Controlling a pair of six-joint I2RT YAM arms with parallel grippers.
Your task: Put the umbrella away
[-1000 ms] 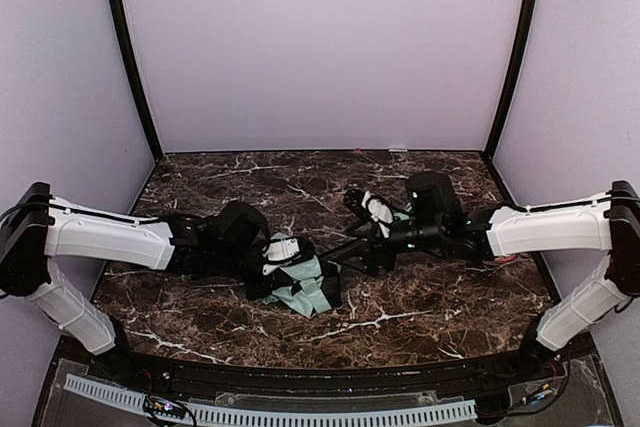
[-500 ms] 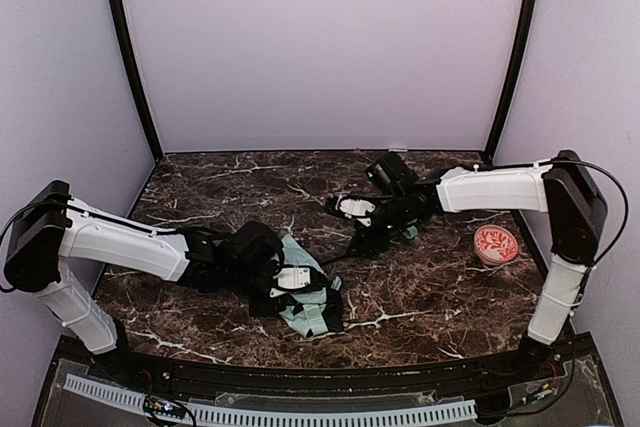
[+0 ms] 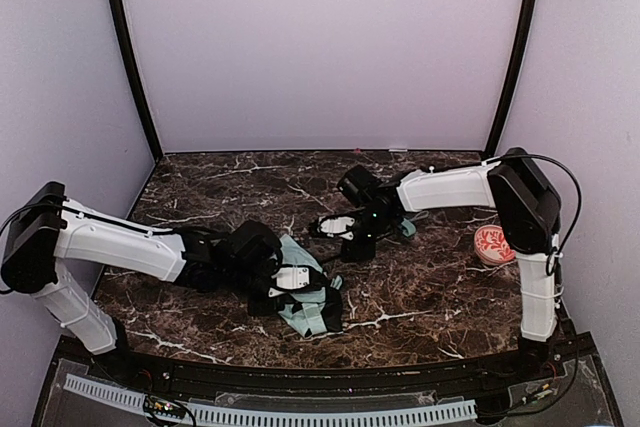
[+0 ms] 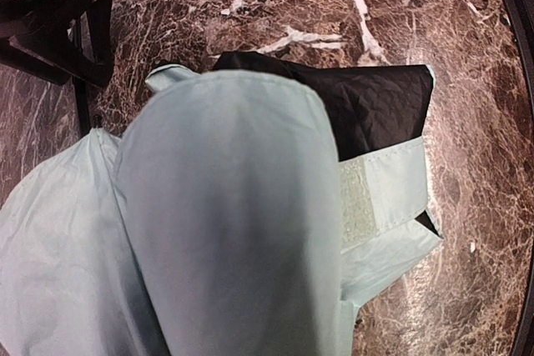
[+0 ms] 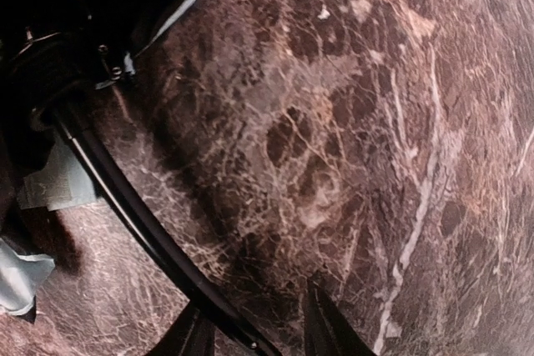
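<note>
Two arms at work over the marble table (image 3: 430, 297); notes by item.

1. Umbrella (image 3: 310, 307): lies collapsed on the table, a little left of the table's middle and closer to its near edge than to its back edge. The pale mint fabric is bunched and crinkled, not rolled. In the left wrist view the black lining (image 4: 375, 106) shows flat on the marble under the mint layer, and the closing strap (image 4: 375, 198) with its rough fastening patch hangs loose, unfastened.

2. Shaft (image 5: 125, 198): thin, black, running from the fabric bundle toward the middle of the table, resting low on or just above the marble; contact cannot be told.

3. Left gripper (image 3: 295, 282): reaches in from the table's left side and sits at the left end of the fabric bundle. Its jaws are closed. The mint cloth drapes right over the fingers and fills most of the wrist view, so the fingers are hidden. Whether any fabric is pinched between them cannot be told.

4. Right gripper (image 5: 254, 335): stretched in from the table's right side to about the table's middle. Jaws stand apart, one fingertip on each side of the shaft. Bare marble shows between the shaft and the right-hand fingertip; the other tip is very close to the shaft. Not clamped on it.

5. Small red patterned dish (image 3: 495, 244): sits near the table's right edge, well apart from the umbrella and from both grippers.
</note>
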